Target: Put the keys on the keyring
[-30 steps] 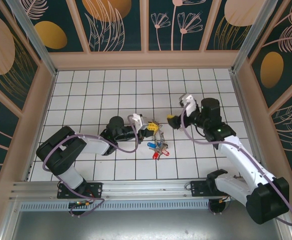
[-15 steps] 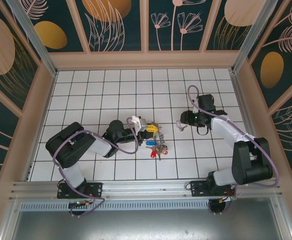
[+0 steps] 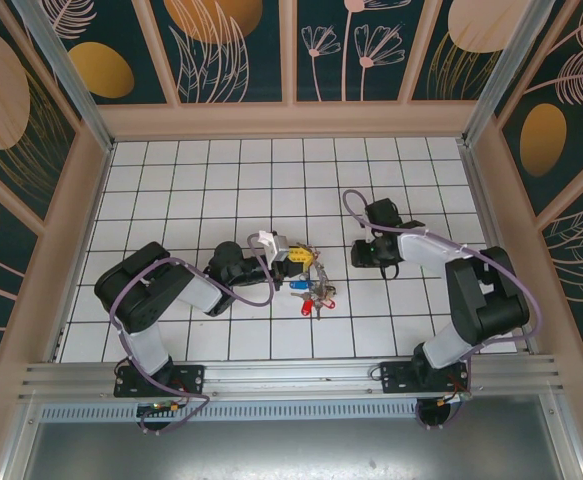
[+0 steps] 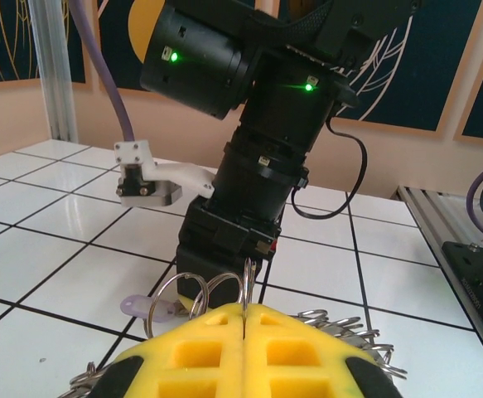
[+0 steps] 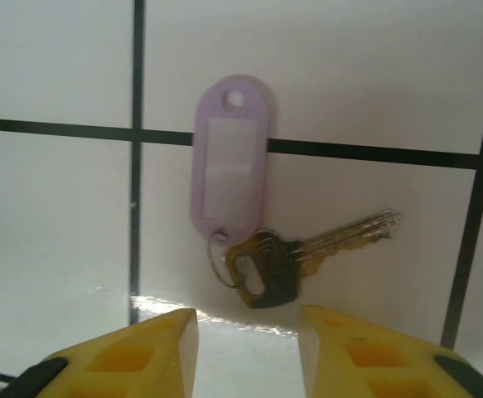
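Top external: we log left gripper [image 3: 296, 257] clamped on the keyring [image 3: 311, 266] above bunched keys [image 3: 314, 295], right gripper [image 3: 359, 256] well apart; left wrist: ring wire nipped between shut pads [image 4: 200, 352]; right wrist: jaws parted, empty, lilac-tagged key [image 5: 307, 247] just ahead, blade pointing rightward.

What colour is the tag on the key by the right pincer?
The tag is pale lilac with a white insert, clearest in the right wrist view.

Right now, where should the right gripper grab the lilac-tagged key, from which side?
Probably the key head, from straight above. The key lies flat on the tile, blade pointing right, lilac tag flat beyond it; the head is its widest part, in line with the open right gripper.
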`<state>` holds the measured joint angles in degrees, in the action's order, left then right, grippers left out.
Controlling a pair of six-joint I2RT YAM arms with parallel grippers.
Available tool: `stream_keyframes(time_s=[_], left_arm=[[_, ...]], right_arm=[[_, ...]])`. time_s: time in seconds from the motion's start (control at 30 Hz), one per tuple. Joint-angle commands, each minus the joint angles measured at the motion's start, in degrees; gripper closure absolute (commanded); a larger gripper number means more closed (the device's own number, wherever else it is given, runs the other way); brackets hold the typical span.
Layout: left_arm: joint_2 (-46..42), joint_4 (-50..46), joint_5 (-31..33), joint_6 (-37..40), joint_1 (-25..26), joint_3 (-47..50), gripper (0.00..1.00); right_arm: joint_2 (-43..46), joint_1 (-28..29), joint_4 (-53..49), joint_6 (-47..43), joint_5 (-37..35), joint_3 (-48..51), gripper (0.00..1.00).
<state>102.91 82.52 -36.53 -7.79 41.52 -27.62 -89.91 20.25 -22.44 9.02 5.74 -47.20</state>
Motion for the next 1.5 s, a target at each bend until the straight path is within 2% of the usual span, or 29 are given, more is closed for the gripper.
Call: stream_keyframes(time_s=[0.0,0.13,0.53,0.7,0.87,0.9,1.0,1.23,1.37,1.47], left_arm=[[0.7,5.0,-0.6,-1.3,-0.4,0.0,1.00],[0.7,5.0,-0.6,-1.5,-0.4,-0.2,1.00],[1.3,5.1,-0.5,-2.0,-0.4,-0.4,1.00],[1.1,5.0,-0.4,-2.0,-0.4,-0.2,1.00],[1.2,4.8,-0.2,-2.0,-0.4,-0.3,1.00],[1.2,4.8,-0.1,-2.0,-0.4,-0.4,1.00],[1.3,4.6,-0.1,-2.1,-0.5,-0.4,1.00],[1.1,2.3,0.5,-0.1,-0.4,-0.9,1.00],[1.8,1.7,1.7,3.0,-0.4,-1.0,1.00],[2.0,1.1,2.6,4.8,-0.5,-1.5,1.00]], right_arm=[[-1.7,0.2,-0.6,-1.1,-2.7,-1.3,0.67],[-3.2,0.3,0.2,-1.1,-1.9,-2.4,0.71],[-3.9,0.3,-0.1,-2.5,-2.7,-5.2,0.68],[-5.1,0.3,0.2,-2.6,-2.4,-5.8,0.77],[-5.8,0.4,0.8,-2.7,-1.0,-5.8,0.80],[-5.8,0.4,0.8,-2.8,-1.1,-5.7,0.83],[-5.3,0.3,0.7,-2.8,-0.8,-5.9,1.00],[3.2,0.9,2.6,-5.5,4.9,-1.9,1.00],[9.3,3.5,4.2,-10.5,4.6,1.2,1.00],[17.4,6.2,9.2,-18.6,9.2,5.7,1.00]])
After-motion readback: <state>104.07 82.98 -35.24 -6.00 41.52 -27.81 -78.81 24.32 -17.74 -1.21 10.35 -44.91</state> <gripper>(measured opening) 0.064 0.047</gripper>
